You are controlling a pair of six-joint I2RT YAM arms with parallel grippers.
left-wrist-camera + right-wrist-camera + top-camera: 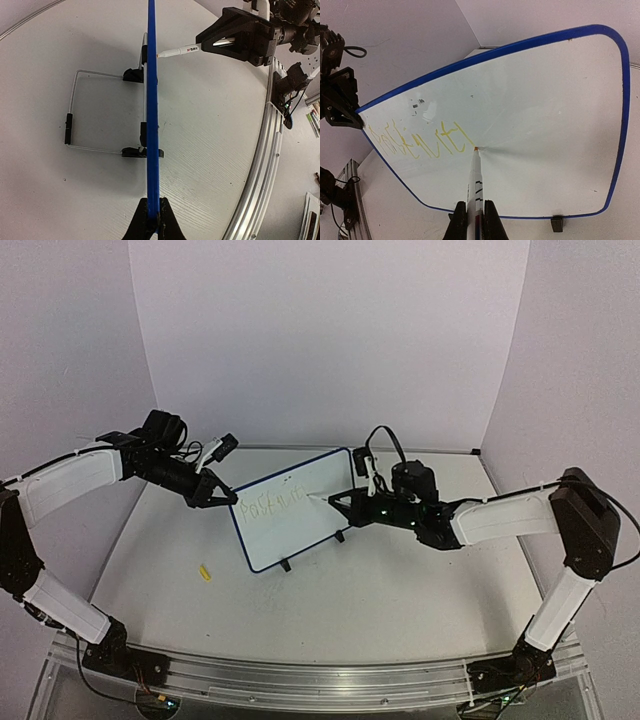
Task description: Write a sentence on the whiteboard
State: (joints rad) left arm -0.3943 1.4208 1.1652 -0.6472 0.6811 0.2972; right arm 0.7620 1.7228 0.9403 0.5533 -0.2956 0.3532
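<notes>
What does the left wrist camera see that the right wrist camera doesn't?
Only the left wrist camera shows the whiteboard edge-on, as a thin blue line, with its wire stand behind it. Only the right wrist camera shows the board's white face and the yellow sentence written on it. Both show the board, the left gripper clamped on its frame, and the right gripper holding the marker with its tip at the board.

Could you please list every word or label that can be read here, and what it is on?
The sentence on the whiteboard: yellow handwriting, too scrawled to read with certainty.
The marker: small red print on its barrel, too blurred to read.
Nothing else legible.
</notes>
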